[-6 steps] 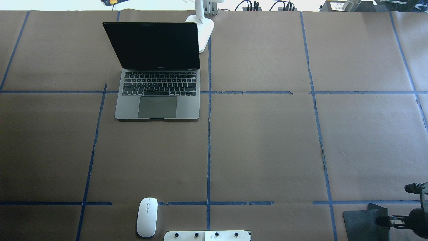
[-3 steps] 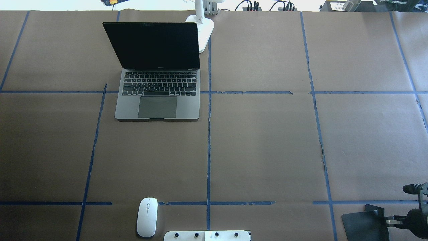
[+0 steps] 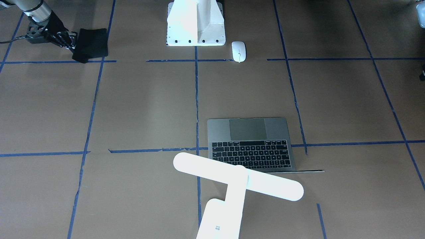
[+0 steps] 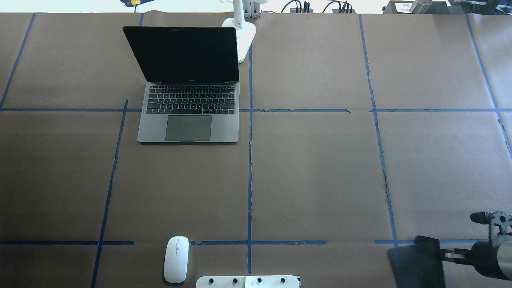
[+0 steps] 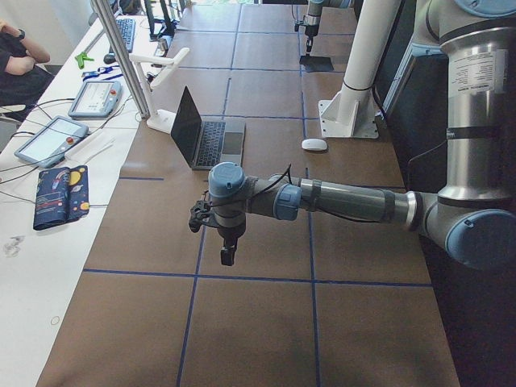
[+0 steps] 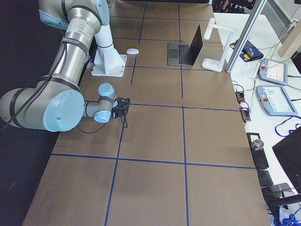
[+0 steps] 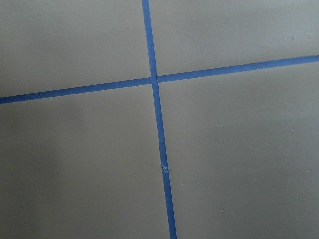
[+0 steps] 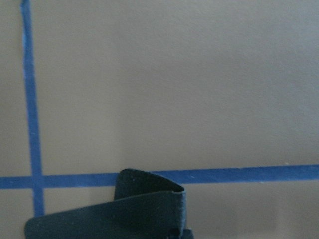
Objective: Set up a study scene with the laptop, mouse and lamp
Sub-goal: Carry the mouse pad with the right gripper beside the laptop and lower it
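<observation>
The laptop point(image 4: 188, 120) stands open at the far left-centre, also in the front view point(image 3: 252, 142). The lamp point(image 3: 232, 176) stands just behind its right corner, its base point(image 4: 245, 38) at the far edge. The mouse point(image 4: 176, 259) lies at the near edge, left of the pedestal. My right gripper point(image 4: 450, 255) is shut on a black pad point(image 4: 416, 262) at the near right, low over the table; the right wrist view shows the pad's curled edge point(image 8: 144, 204). My left gripper point(image 5: 228, 260) shows only in the exterior left view, pointing down above the table; it is open.
The white bolted pedestal point(image 3: 196, 23) stands at the near centre edge. Blue tape lines point(image 4: 250, 180) grid the brown table. A side bench beyond the table's far edge holds teach pendants point(image 5: 50, 139), cables and an aluminium post point(image 5: 129, 64).
My right gripper has moved left along the near edge with the black pad in it. Laptop, mouse and lamp have not moved.
</observation>
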Motion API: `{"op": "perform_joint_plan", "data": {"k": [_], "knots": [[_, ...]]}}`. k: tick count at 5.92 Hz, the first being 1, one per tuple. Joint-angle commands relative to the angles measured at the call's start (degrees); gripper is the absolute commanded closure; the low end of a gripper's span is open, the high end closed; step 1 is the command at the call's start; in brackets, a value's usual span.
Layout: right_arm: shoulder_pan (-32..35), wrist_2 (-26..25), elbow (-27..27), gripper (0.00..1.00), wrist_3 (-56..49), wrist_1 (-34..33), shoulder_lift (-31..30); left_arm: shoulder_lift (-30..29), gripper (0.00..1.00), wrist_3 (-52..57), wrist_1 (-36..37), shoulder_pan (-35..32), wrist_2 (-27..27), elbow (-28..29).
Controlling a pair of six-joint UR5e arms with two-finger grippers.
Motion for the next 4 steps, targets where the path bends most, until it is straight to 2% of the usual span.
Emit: {"op": "perform_joint_plan", "data": {"k": [1,2,3,4], "knots": [[9.5,6.2,-0.5,1.0,0.1,-0.7,8.9,0.0,0.0,0.0,0.0,0.0,0.0,-0.3],[12.4,7.0,-1.3,1.0,0.1,-3.7,13.8,0.0,0.0,0.0,0.0,0.0,0.0,-0.5],[15.0,7.3,-1.5,1.0,0.1,-13.7,23.0,0.0,0.0,-0.1,0.0,0.0,0.0,-0.7],[17.9,7.3,-5.7,1.0,0.0,-22.1,34.5,-0.1,0.0,-0.1,0.0,0.1,-0.1,-0.7]]}}
